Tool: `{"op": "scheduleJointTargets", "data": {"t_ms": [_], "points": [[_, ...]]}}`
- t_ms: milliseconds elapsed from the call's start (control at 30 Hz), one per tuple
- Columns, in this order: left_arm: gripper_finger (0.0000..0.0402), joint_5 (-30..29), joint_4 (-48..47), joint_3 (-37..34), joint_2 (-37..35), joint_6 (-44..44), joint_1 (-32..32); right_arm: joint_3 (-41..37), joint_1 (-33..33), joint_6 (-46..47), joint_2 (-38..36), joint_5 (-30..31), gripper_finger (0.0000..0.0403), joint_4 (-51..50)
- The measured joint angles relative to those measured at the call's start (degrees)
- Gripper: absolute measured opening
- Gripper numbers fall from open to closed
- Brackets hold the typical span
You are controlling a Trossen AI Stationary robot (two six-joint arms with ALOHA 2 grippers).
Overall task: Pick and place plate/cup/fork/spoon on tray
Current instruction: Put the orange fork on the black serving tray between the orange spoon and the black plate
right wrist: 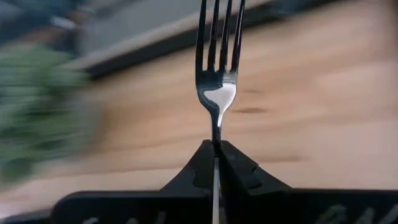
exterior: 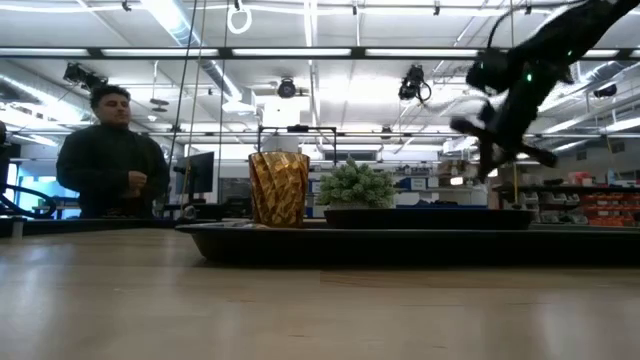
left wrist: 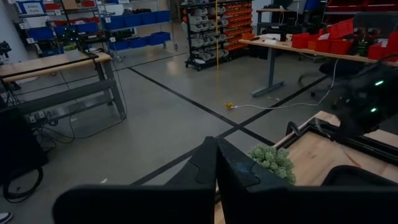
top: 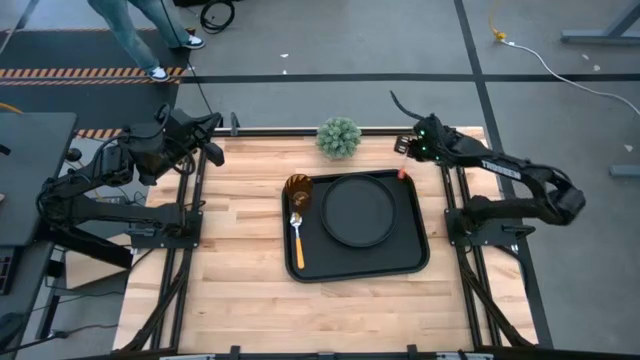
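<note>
I'm holding my right claw [right wrist: 216,146] up over the far right corner of the desk [top: 240,290], arm stretched inward, fingers pinching a fork [right wrist: 217,68]. My left claw [left wrist: 216,163] is sitting closed at the far left corner, arm folded back.

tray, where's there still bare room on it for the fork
Tray: its left strip is crowded, with the cup at the back and the spoon in front of it. The plate fills the middle. Bare patches are the strip between plate and front rim, and a narrower strip along the right rim. The right tool holds the fork.
</note>
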Motion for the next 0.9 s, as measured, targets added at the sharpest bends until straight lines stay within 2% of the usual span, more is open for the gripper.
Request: {"op": "scheduleJointTargets", "data": {"t_ms": [133,400,700,900], "points": [[0.0009,0.01,0.00,0.00,0.02,0.01,0.00,1.82,8.56,3.90,-4.41,2.17,0.0012,4.72],[0.0009,0.01,0.00,0.00,0.01,0.00,0.00,12.85,27.62,9.82,-3.22,19.18,0.0011,4.27],[0.0009,0.00,0.00,0.00,0.01,0.00,0.00,25.75,42.33,12.56,0.91,31.57,0.0010,1.43],[0.0009,0.02,0.00,0.00,0.01,-0.01,0.00,29.82,51.09,11.12,1.22,39.28,0.0011,2.15]]}}
